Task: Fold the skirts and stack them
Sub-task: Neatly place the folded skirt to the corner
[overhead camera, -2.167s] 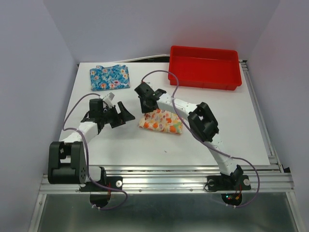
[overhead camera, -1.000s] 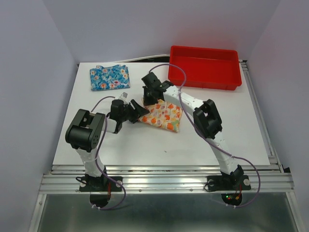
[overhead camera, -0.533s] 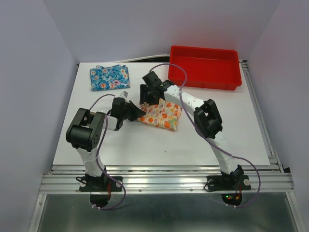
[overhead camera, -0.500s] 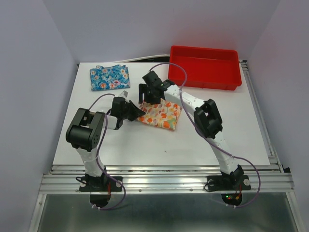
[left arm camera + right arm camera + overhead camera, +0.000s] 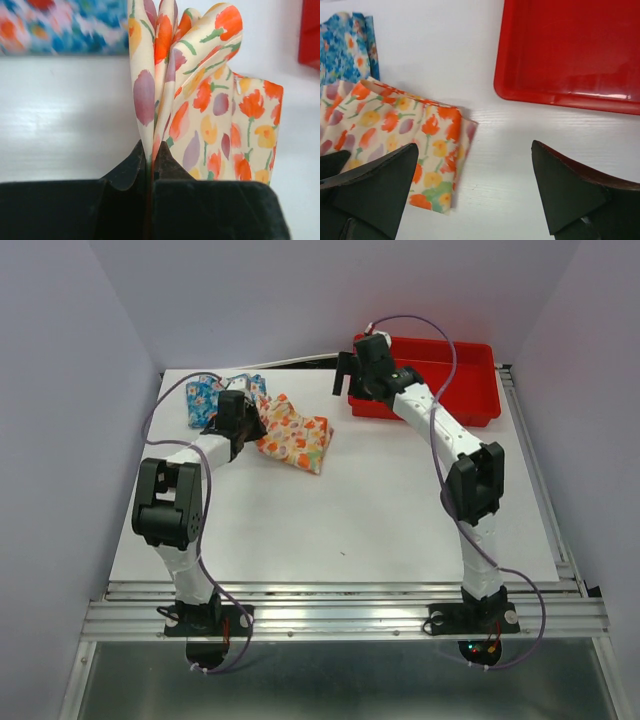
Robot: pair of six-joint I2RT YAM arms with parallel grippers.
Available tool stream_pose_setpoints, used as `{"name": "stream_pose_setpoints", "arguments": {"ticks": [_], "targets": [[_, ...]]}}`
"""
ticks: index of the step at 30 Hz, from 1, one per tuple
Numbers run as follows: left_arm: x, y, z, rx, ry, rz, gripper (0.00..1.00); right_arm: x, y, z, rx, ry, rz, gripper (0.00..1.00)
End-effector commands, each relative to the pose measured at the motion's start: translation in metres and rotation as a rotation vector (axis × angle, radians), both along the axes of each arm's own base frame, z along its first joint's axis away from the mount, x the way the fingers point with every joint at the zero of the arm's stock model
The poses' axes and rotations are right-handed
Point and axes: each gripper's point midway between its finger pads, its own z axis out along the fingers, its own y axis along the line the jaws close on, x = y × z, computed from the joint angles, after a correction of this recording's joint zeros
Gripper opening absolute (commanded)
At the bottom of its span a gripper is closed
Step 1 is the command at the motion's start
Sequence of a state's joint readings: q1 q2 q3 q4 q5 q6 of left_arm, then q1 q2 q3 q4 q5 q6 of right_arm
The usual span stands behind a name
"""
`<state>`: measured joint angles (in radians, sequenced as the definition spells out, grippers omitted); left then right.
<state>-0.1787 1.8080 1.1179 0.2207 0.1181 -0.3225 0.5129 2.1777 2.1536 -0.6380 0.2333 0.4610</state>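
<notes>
The cream-yellow skirt (image 5: 296,436) with orange and red flowers lies folded on the white table. Its left edge is pinched and lifted in my left gripper (image 5: 240,424). In the left wrist view the jaws (image 5: 150,156) stand shut on several bunched layers of that skirt (image 5: 220,125). The blue skirt (image 5: 205,395) lies just behind at the back left, partly covered by my left arm, and shows blurred in the left wrist view (image 5: 60,25). My right gripper (image 5: 351,372) hovers open near the tray, holding nothing. Below its spread fingers (image 5: 475,147) lie bare white table and the tray's near-left corner.
A red plastic tray (image 5: 424,380) stands at the back right, its near-left corner under my right gripper (image 5: 570,50). A cable runs along the table's back edge. White table surface stretches in front of the skirts.
My left gripper shut on the cream skirt's edge and pulled it back-left, up to the blue skirt. My right gripper let go, opened wide and swung back toward the red tray.
</notes>
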Motion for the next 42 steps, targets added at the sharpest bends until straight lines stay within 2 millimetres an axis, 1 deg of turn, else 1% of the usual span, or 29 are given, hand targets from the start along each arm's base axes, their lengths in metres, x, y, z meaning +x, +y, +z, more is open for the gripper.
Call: {"name": "stream_pose_setpoints", "arguments": {"ticks": [1,2,3,5,6,9,10,11,12,13,15,17,19,21,23,24,26,27,29,30,34,36,37,41,42], "targets": [[0.046,0.019,0.040,0.184,-0.144,-0.015,0.00,0.003,-0.012,0.042,0.000,-0.099,-0.009,1.00],[0.053,0.019,0.043,0.196,-0.152,-0.015,0.00,0.002,-0.012,0.039,0.000,-0.091,-0.009,1.00],[0.066,0.019,0.050,0.227,-0.182,-0.028,0.00,0.004,-0.016,0.038,0.002,-0.088,-0.013,1.00],[0.078,0.020,0.058,0.252,-0.216,-0.033,0.00,0.002,-0.015,0.033,0.002,-0.074,-0.004,1.00],[0.090,0.025,0.065,0.291,-0.243,-0.015,0.00,0.002,-0.014,0.032,0.003,-0.073,-0.001,1.00],[0.105,0.027,0.075,0.302,-0.274,-0.008,0.00,0.002,-0.013,0.029,0.004,-0.066,0.004,1.00],[0.113,0.029,0.082,0.309,-0.291,0.005,0.00,0.002,-0.013,0.027,0.002,-0.062,0.005,1.00],[0.118,0.033,0.086,0.313,-0.303,0.023,0.00,0.002,-0.012,0.027,0.003,-0.062,0.009,1.00],[0.123,0.036,0.086,0.322,-0.310,0.033,0.00,0.002,-0.012,0.026,0.002,-0.060,0.011,1.00],[0.128,0.040,0.096,0.344,-0.335,0.034,0.00,0.002,-0.011,0.025,0.004,-0.058,0.014,1.00],[0.137,0.048,0.107,0.364,-0.373,0.037,0.00,0.000,-0.010,0.022,0.004,-0.049,0.025,1.00],[0.141,0.054,0.116,0.365,-0.403,0.031,0.00,0.000,-0.009,0.020,0.007,-0.045,0.029,1.00],[0.146,0.067,0.127,0.369,-0.426,0.042,0.00,-0.001,-0.009,0.018,0.005,-0.039,0.030,1.00],[0.149,0.078,0.132,0.367,-0.425,0.062,0.00,-0.001,-0.009,0.016,0.004,-0.034,0.030,1.00],[0.149,0.084,0.135,0.370,-0.430,0.070,0.00,0.000,-0.008,0.015,0.006,-0.034,0.028,1.00],[0.148,0.085,0.143,0.369,-0.453,0.071,0.00,-0.001,-0.007,0.013,0.009,-0.029,0.032,1.00],[0.146,0.092,0.144,0.371,-0.462,0.081,0.00,-0.002,-0.006,0.011,0.014,-0.021,0.037,1.00],[0.144,0.094,0.150,0.372,-0.478,0.087,0.00,-0.002,-0.005,0.010,0.016,-0.020,0.038,1.00],[0.142,0.095,0.151,0.354,-0.492,0.070,0.00,-0.002,-0.005,0.009,0.013,-0.016,0.042,1.00],[0.142,0.096,0.156,0.344,-0.508,0.066,0.00,-0.003,-0.005,0.008,0.013,-0.014,0.041,1.00],[0.141,0.105,0.155,0.309,-0.509,0.082,0.00,-0.003,-0.006,0.008,0.013,-0.016,0.042,1.00],[0.143,0.102,0.151,0.289,-0.495,0.075,0.00,-0.003,-0.006,0.009,0.012,-0.016,0.041,1.00],[0.143,0.118,0.148,0.286,-0.480,0.098,0.00,-0.003,-0.007,0.008,0.009,-0.015,0.040,1.00],[0.139,0.131,0.135,0.284,-0.452,0.111,0.00,-0.003,-0.008,0.007,0.005,-0.014,0.037,1.00],[0.138,0.137,0.131,0.279,-0.440,0.126,0.00,-0.004,-0.007,0.007,0.006,-0.013,0.038,1.00]]}}
